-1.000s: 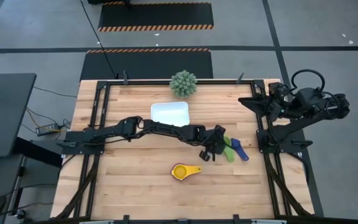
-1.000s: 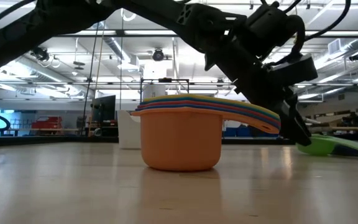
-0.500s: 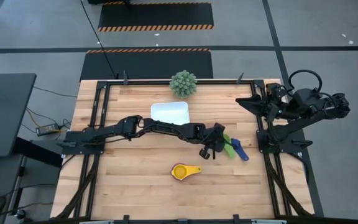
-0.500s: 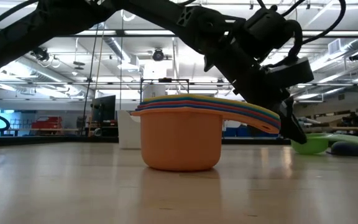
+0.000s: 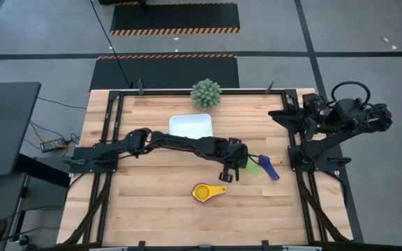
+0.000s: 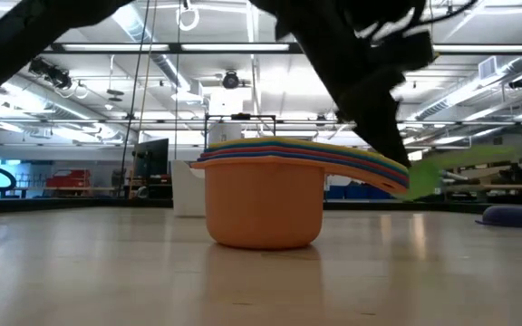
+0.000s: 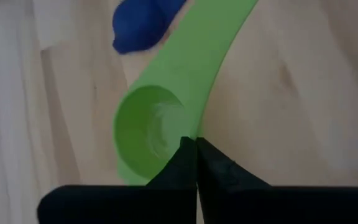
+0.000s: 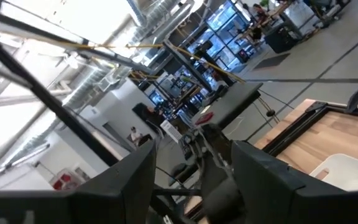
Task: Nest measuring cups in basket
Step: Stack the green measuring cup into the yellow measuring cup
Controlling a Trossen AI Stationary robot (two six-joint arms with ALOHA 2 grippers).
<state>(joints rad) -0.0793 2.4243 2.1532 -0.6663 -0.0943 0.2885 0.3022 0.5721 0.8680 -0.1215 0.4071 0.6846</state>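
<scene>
My left gripper (image 5: 240, 165) reaches across the table's middle and is shut on the small green measuring cup (image 5: 253, 166), which also shows in the left wrist view (image 7: 146, 134). The dark blue cup (image 5: 269, 169) lies on the table just to its right. A nested stack of cups (image 5: 202, 192), orange outermost and yellow on top, stands on its base nearer the near edge. The white basket (image 5: 191, 126) sits toward the far edge. My right gripper (image 8: 194, 180) is open, held over the table's right edge. My left gripper pinches the green cup's bowl rim (image 7: 188, 134) beside the root of the handle, one finger over the bowl's inside and one outside. The fingers come from above, pointing down. The cup is lifted clear and tilted, its handle (image 6: 478, 158) rising away from the gripper.
A round spiky green ball plant (image 5: 206, 93) stands at the far edge behind the basket. Black frame rails (image 5: 292, 150) run along the table's sides. Bare wood lies left of the cup stack and along the near edge.
My left gripper has risen and drawn a little toward the table's left, taking the green cup with it. The cup, on the table half a second ago, is now lifted clear and tilted. The blue cup stayed where it was.
</scene>
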